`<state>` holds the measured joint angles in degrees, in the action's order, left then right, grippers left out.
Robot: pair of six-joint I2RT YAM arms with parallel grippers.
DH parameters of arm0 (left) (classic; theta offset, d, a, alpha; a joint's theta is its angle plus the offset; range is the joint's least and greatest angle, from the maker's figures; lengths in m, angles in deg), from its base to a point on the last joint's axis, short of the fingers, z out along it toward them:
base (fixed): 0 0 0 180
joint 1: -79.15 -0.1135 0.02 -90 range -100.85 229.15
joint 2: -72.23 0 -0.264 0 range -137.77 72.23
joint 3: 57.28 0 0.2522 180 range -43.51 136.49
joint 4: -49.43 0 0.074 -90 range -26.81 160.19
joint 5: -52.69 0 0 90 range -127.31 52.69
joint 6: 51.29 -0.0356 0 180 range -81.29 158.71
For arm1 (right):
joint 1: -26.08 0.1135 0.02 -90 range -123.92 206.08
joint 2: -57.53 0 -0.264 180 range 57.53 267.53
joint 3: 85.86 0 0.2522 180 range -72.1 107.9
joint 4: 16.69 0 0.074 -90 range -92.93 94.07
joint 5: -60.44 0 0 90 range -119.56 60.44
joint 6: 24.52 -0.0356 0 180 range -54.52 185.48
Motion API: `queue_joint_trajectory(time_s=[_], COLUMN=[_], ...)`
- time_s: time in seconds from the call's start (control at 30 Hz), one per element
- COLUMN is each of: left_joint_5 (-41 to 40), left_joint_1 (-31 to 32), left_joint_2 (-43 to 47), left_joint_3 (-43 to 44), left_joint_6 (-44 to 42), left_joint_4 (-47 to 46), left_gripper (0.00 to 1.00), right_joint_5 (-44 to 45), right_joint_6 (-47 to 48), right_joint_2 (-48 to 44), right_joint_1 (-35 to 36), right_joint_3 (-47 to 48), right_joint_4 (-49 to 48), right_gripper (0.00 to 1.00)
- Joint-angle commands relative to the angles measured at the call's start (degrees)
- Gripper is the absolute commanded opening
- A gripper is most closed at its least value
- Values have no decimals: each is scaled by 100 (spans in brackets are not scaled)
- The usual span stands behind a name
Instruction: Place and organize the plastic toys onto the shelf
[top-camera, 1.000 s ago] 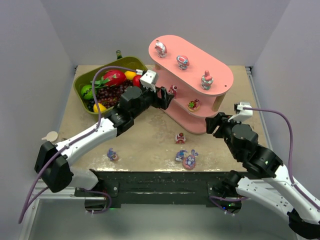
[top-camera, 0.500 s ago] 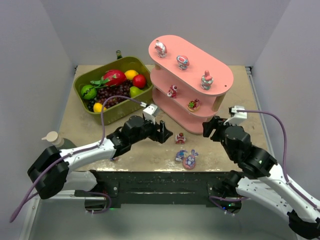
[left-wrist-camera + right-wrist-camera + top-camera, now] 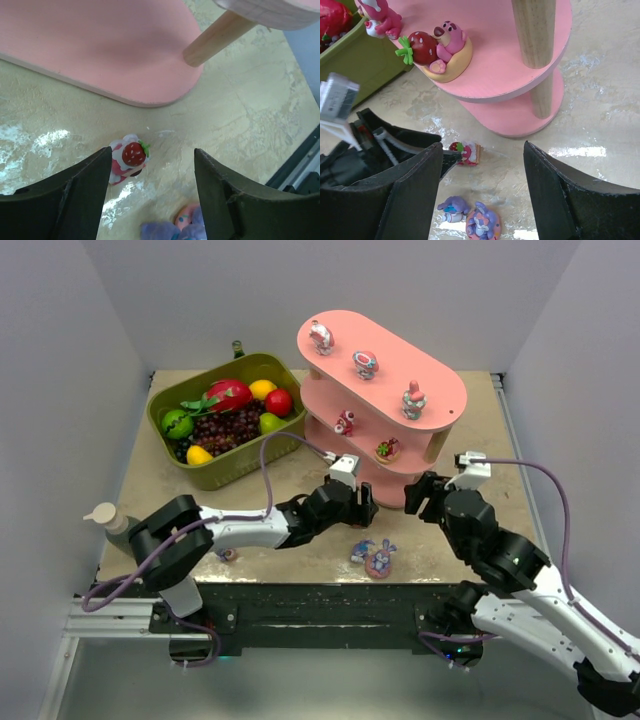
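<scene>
Top ext: L pincer low on tabletop at shelf foot, going for a loose toy; R pincer just beside it, held clear.

L wrist: spread wide, strawberry toy still beyond the fingertips, off-centre, not pinched yet; prob needs centring before closing.

R wrist: spread, empty, same toy below and ahead; bunny nearer its base, on tabletop, not shelved.
</scene>
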<state>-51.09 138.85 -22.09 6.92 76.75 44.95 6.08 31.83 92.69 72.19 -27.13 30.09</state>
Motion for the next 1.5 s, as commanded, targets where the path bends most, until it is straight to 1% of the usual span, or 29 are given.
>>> queue_joint_trajectory(time_s=[0.0,0.23,0.33,0.63,0.73,0.77,0.8,0.83,0.9,0.93,1.0,1.03,1.07,1.27,1.37,1.47], left_joint_5=[-678,-1451,-1566,-1759,-1856,-1882,-1909,-1987,-2076,-2163,-2269,-2348,-2366,-2384,-2209,-1779], left_joint_1=[147,393,454,463,463,463,463,463,463,463,463,463,463,411,279,16], left_joint_2=[-454,-868,-1035,-1308,-1361,-1369,-1369,-1352,-1308,-1273,-1159,-1098,-949,-176,307,834], left_joint_3=[615,1073,1223,1381,1399,1399,1390,1390,1373,1364,1302,1259,1206,513,205,-33], left_joint_6=[177,168,151,116,124,125,133,142,98,46,-85,-165,-261,-1149,-1527,-1782], left_joint_4=[224,821,997,1217,1287,1297,1323,1366,1411,1411,1402,1324,1253,682,515,462], left_gripper=[69,68,67,54,47,40,37,29,21,14,8,3,1,0,0,0], right_joint_5=[286,383,391,400,391,391,400,409,409,409,409,400,417,409,391,409], right_joint_6=[-116,-72,-63,-37,-28,-28,-28,-28,-28,-28,-28,-28,-28,-28,-28,-28], right_joint_2=[-167,-325,-360,-519,-571,-589,-615,-624,-659,-668,-694,-694,-703,-712,-712,-721], right_joint_1=[-14,-14,-14,-14,-14,-14,-5,-14,-14,-14,-14,-14,-14,-14,-5,-23], right_joint_3=[82,135,126,126,126,126,135,135,152,152,161,170,170,170,170,170], right_joint_4=[91,232,258,320,346,363,381,390,416,425,434,434,443,443,451,434], right_gripper=[69,69,69,70,70,70,70,70,70,70,70,70,70,70,70,70])
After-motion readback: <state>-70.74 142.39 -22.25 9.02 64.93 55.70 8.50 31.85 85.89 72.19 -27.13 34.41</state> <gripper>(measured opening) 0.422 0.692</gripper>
